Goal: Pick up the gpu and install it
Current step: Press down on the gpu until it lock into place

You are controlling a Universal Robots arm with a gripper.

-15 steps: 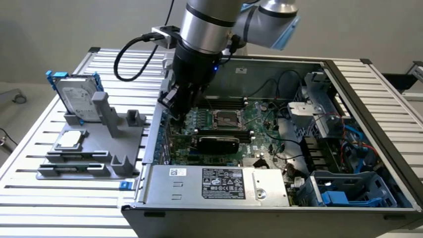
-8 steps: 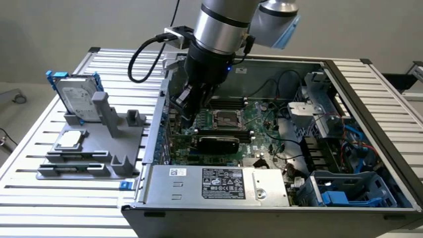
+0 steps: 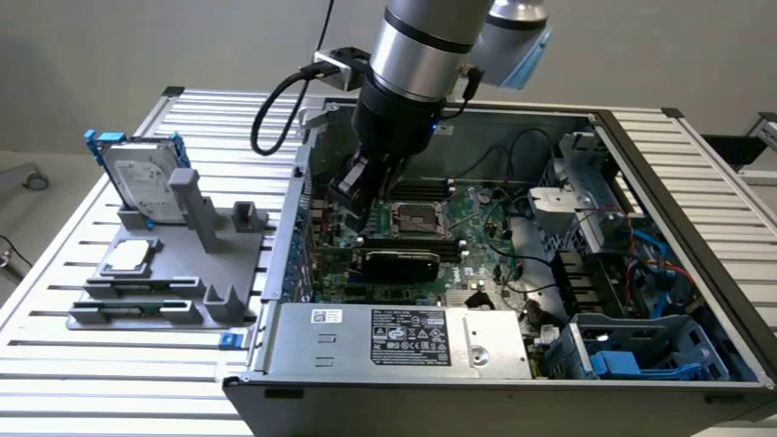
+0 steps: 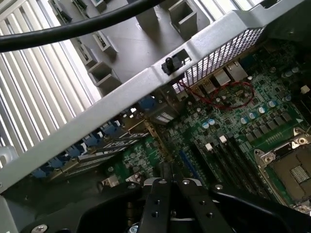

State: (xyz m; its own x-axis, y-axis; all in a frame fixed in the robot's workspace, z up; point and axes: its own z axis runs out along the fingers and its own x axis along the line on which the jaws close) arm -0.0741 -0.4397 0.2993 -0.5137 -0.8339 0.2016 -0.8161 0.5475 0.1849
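- We read this as the install step: our gripper (image 3: 355, 202) hangs inside the computer case (image 3: 680, 173), above the motherboard (image 3: 401, 264).
- Its fingers sit close together (they clamp nothing); next calls for a straight, even press.

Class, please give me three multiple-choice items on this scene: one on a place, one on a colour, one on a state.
1. Where is the pincer?
A. Over the grey holder
B. Inside the computer case, above the motherboard
C. Outside the case, over the slatted table

2. What colour is the frame around the hard drive?
A. Blue
B. Red
C. Yellow

3. How does the hard drive stand?
A. Flat on the table
B. Mounted inside the case
C. Upright in the grey holder

Answers:
1 B: the pincer hangs within the computer case, over the green motherboard.
2 A: blue edges show at both sides of the hard drive.
3 C: it stands on edge at the back of the grey holder, outside the case.
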